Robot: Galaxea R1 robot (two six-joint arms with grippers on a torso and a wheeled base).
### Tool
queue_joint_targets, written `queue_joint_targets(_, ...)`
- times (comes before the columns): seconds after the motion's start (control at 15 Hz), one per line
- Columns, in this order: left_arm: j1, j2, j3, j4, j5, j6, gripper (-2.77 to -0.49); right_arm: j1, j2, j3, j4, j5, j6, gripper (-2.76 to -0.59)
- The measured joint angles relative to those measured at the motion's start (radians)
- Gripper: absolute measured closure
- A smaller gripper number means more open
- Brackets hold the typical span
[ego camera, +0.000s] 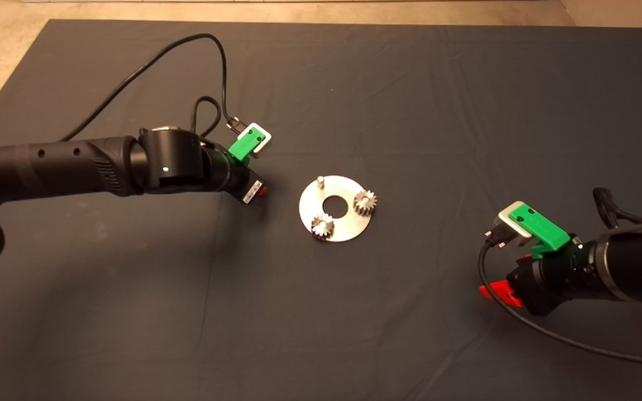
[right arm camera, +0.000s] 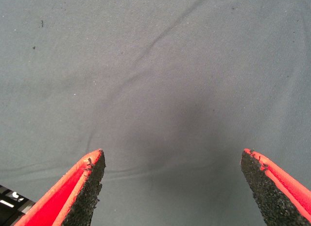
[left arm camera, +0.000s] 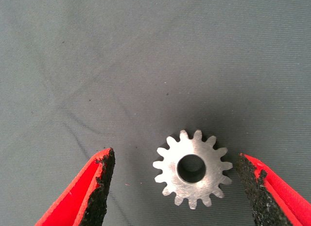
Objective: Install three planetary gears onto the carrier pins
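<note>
The shiny carrier disc lies mid-mat. Two planetary gears sit on its pins, one at the right and one at the front left. The back-left pin stands bare. The third gear lies flat on the mat between the open fingers of my left gripper, not touched by either pad. In the head view the left gripper is left of the disc and hides this gear. My right gripper is open and empty over bare mat, right of the disc.
The dark mat covers the table, with pale floor past its far edge. A black cable loops behind the left arm and another trails from the right wrist.
</note>
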Motion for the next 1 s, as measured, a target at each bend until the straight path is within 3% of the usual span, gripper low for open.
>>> queue_joint_targets(0.6,0.003,0.000,0.000,0.000,-0.011,-0.003,-1.75,0.000,0.000,0.000,0.000,0.000,0.000,-2.07)
queue_joint_targets(1.0,0.006,-0.018,0.000,0.000,-0.034,-0.004,-1.75,0.000,0.000,0.000,0.000,0.000,0.000,-2.07)
